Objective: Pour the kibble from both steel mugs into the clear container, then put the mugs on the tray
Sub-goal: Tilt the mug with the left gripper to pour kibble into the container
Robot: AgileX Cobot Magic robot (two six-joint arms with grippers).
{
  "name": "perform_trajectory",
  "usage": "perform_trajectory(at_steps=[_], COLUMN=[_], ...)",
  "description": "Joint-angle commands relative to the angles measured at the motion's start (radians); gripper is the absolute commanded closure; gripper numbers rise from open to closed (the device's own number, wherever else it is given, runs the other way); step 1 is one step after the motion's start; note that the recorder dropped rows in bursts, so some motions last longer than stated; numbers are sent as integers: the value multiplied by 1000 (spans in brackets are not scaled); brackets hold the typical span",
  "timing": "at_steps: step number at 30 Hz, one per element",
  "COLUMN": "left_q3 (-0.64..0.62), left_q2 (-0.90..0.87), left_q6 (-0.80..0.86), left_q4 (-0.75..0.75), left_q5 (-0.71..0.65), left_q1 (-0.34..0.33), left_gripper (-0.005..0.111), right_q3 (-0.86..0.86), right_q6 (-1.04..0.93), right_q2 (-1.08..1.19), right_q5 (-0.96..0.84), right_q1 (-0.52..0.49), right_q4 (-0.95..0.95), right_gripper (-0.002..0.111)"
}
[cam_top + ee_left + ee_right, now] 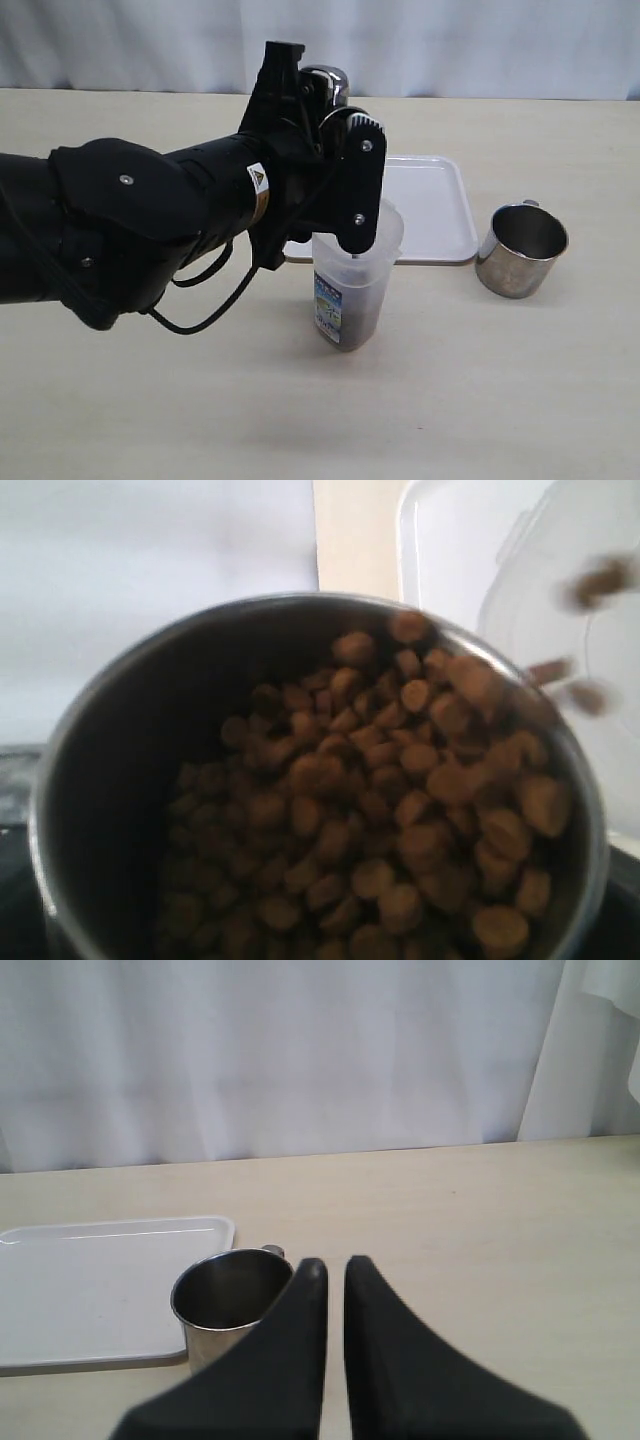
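Falling kibble (598, 580) clear only at left wrist | left fingers (360, 180) apparently hold steel mug (120, 780) | right fingers (300, 1360) narrow, empty

1. Wears a bulky, rounded, matte black shell on the left arm (130, 215), with a small white warning sticker (257, 180) bearing a yellow triangle.
2. Carries silver screws (125, 180) left of the sticker.
3. Trails thin black cables (200, 318) below the sticker.
4. Ends right of the sticker in a flat black finger (362, 185) with two bright screws.
5. Shows two black wedge-shaped fingers (290, 1360) with rounded tips on the right gripper (334, 1270).
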State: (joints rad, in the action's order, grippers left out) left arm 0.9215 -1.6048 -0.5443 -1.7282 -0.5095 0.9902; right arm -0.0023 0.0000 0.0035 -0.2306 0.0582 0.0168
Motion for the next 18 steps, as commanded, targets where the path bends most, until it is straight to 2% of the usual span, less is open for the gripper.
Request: perform_trajectory(at_steps=[1, 18], left_q3=[10, 10], left_q2=[1, 1], left_q6=[23, 110], left_q4=[-16, -16], left_q5=[-38, -42], left_q1=[4, 4], left_gripper=[107, 107], right_q3=[2, 2], right_q6=[-11, -11], right_q2=[-4, -4], right_q5=[-3, -3], right_q1=[-1, -1], right_q4=[4, 4], right_gripper=[104, 104])
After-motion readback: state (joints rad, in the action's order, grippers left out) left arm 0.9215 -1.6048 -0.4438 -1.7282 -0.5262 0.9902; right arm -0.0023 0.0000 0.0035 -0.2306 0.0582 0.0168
